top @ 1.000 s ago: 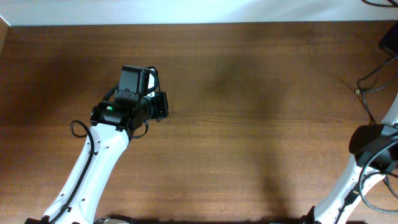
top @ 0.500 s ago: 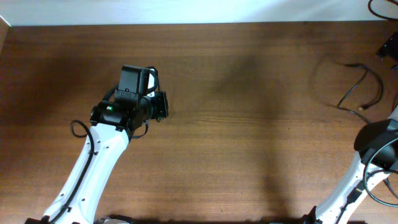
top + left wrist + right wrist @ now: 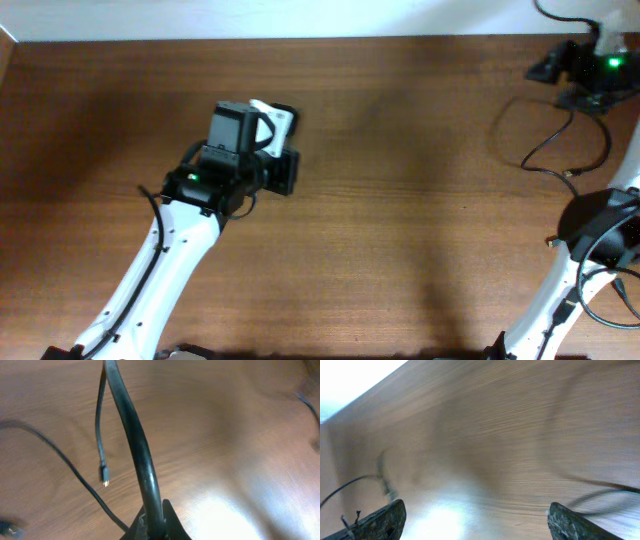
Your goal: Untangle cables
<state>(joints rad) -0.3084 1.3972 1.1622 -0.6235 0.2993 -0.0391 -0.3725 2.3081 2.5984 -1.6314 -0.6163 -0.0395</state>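
The right hand (image 3: pixel 476 515) has spread wide, releasing one cable (image 3: pixel 548 135), now looped on the table (image 3: pixel 400 250) just beside it. Well apart from it, the left hand (image 3: pixel 152 527) stays pressed together, pinching a second cable (image 3: pixel 135 445); the strands appear separated.

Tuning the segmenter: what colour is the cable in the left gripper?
Black. The cable shows best in the left wrist view.

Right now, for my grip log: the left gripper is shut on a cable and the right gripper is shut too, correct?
No: the right gripper is open, holding nothing, as the right wrist view shows. The left gripper is shut on a cable.
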